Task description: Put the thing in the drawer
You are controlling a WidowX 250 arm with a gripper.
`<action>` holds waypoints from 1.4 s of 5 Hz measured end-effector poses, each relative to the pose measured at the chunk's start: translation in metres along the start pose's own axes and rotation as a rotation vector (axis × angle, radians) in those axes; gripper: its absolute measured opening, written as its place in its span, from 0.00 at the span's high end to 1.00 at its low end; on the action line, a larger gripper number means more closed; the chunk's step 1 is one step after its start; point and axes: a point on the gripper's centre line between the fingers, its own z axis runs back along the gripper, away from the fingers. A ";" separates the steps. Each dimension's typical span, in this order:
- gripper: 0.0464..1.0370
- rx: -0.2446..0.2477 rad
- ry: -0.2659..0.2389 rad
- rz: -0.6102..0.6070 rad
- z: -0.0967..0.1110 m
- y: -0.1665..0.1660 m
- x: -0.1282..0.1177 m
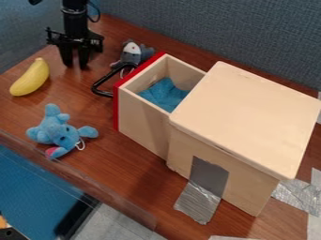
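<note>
My gripper (76,65) hangs at the upper left, its two fingers apart with nothing between them. To its right is the pulled-out wooden drawer (141,125), which has a red front and a black handle. A blue cloth (164,95) lies inside it. On the table, a yellow banana (31,78) is at the left, below and left of the gripper. A blue plush elephant (58,131) lies in front of the drawer's red face. A grey plush toy (131,52) rests behind the handle, to the right of the gripper.
The wooden cabinet (248,112) stands at the right, with silver tape (199,201) on its near side and more tape by its right side. A grey-blue partition (219,33) rises behind the brown table (128,176). A clear edge strip runs along the table's lower left.
</note>
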 end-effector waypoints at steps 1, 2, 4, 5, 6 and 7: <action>0.27 -0.030 0.007 0.003 0.002 0.000 -0.002; 0.05 -0.063 -0.047 0.034 0.025 0.003 0.007; 0.04 -0.075 -0.214 0.060 0.073 0.009 0.055; 0.04 -0.072 -0.219 0.066 0.061 0.010 0.069; 0.04 -0.055 -0.195 0.061 0.053 0.013 0.066; 0.04 -0.039 -0.128 0.056 0.035 0.012 0.052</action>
